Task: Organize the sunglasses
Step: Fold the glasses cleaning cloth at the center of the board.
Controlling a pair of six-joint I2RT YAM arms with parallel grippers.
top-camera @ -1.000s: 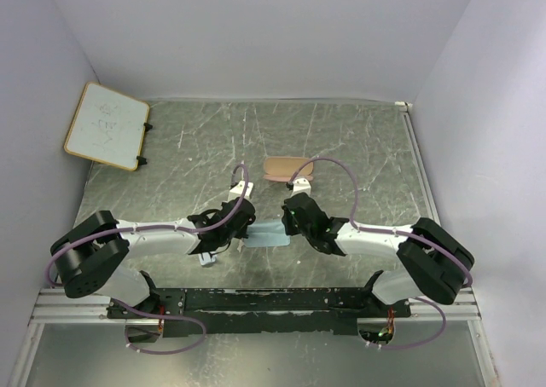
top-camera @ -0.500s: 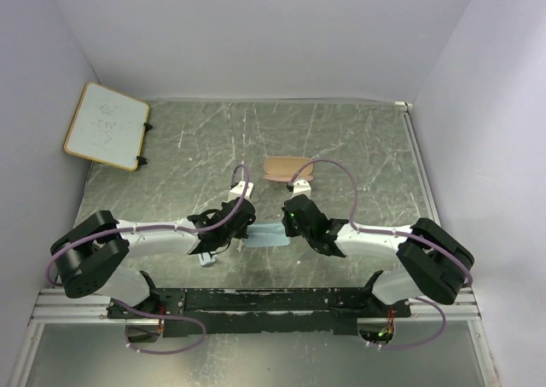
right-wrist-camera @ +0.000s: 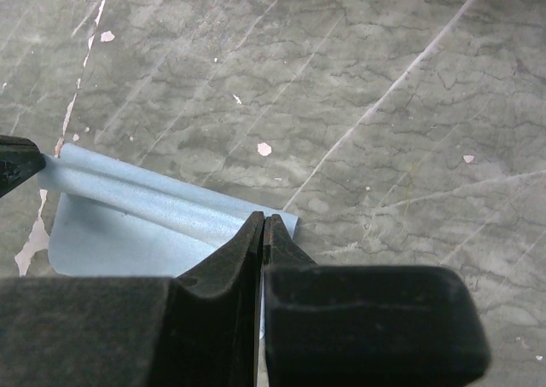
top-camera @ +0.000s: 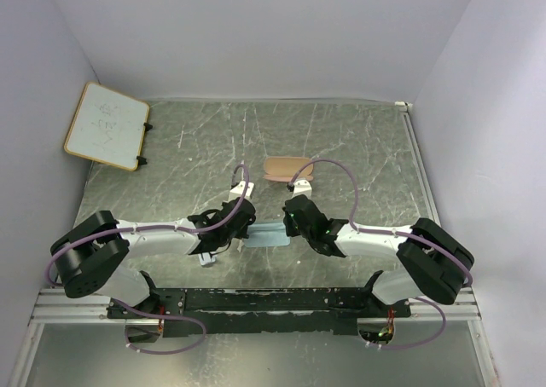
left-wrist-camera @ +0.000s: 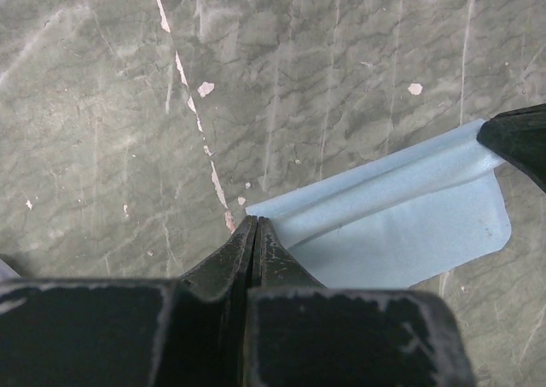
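A light blue-grey cloth lies on the table between my two grippers, its far edge rolled up in a ridge. My left gripper is shut on the cloth's left corner, jaws pressed together. My right gripper is shut on the cloth's right corner, jaws pressed together. The sunglasses show as a small white looped shape, partly hidden under my left arm. A tan-pink case lies farther back, behind the right gripper.
A whiteboard with a wooden frame leans at the back left. The table is scratched grey-green, walled on the left, back and right. A black rail runs along the near edge.
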